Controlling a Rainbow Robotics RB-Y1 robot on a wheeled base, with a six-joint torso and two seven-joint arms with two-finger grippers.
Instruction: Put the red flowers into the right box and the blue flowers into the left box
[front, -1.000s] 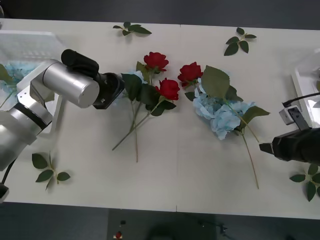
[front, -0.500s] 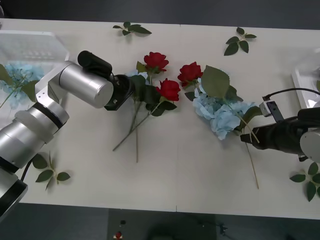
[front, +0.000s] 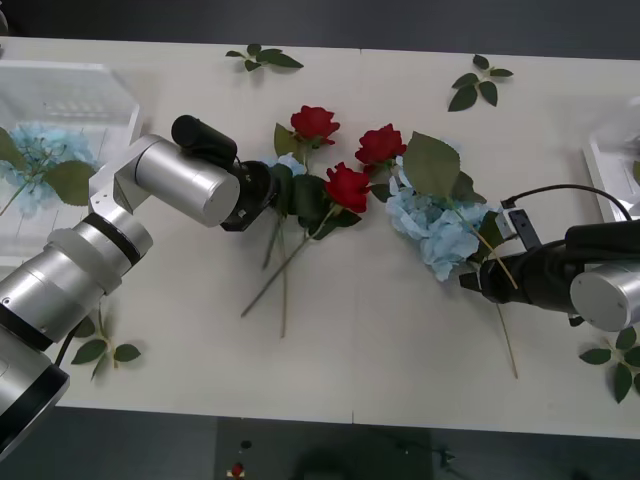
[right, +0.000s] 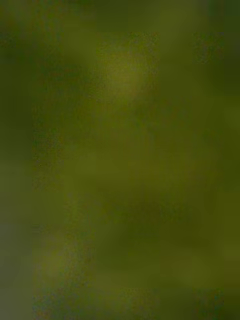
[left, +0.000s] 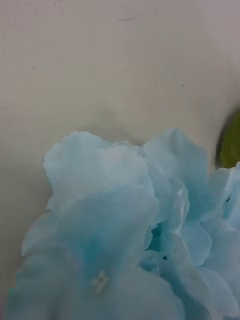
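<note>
Three red flowers lie mid-table: one (front: 314, 122) at the back, one (front: 381, 144) to its right and one (front: 347, 186) nearer me. My left gripper (front: 268, 190) is pushed in among their leaves, beside a small blue cluster (front: 290, 161); pale blue petals (left: 125, 225) sit right in front of its wrist camera. A bigger blue flower (front: 435, 228) lies right of centre with a long stem (front: 503, 325). My right gripper (front: 474, 280) is at that stem near the bloom, with a green leaf (right: 120, 160) pressed against its camera. The left box (front: 100, 80) holds a blue flower (front: 40, 150). The right box (front: 603, 175) is cut off by the right edge.
Loose green leaf sprigs lie at the back centre (front: 265, 57), the back right (front: 478, 83), the front left (front: 100, 345) and the front right (front: 615, 365). The rose stems (front: 283, 270) trail toward the table's front edge.
My left arm has reached further right into the roses, nudging the near rose and the stems rightward. My right arm has moved left, up to the blue flower's stem.
</note>
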